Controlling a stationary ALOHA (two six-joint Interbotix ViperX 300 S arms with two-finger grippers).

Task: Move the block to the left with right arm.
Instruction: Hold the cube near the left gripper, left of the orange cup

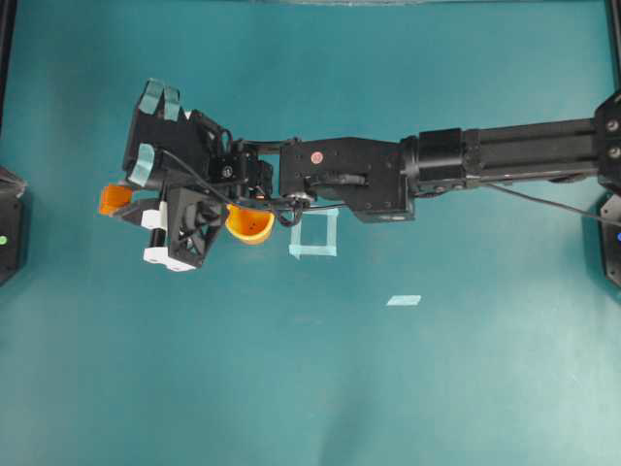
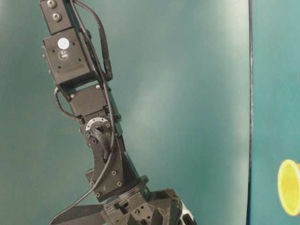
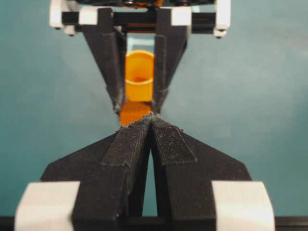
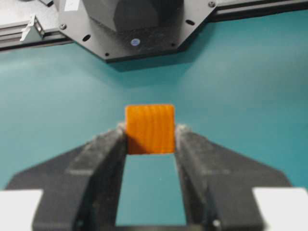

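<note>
The block (image 4: 150, 127), a small orange cube, sits clamped between the tips of my right gripper (image 4: 150, 137), which is shut on it. From overhead, the right arm (image 1: 505, 150) reaches from the right across the table, with the right gripper (image 1: 124, 200) and block (image 1: 113, 199) at the far left. My left gripper (image 3: 151, 120) is shut with nothing in it, its tips close in front of the block (image 3: 134, 111). Those tips hide the block's underside, so I cannot tell whether it touches the table.
A round orange-yellow cup (image 1: 249, 225) stands upright just right of the right gripper, partly under the wrist. A pale tape square (image 1: 315, 235) and a tape strip (image 1: 404, 300) mark the teal table. The left arm's base (image 4: 134, 24) stands close beyond the block.
</note>
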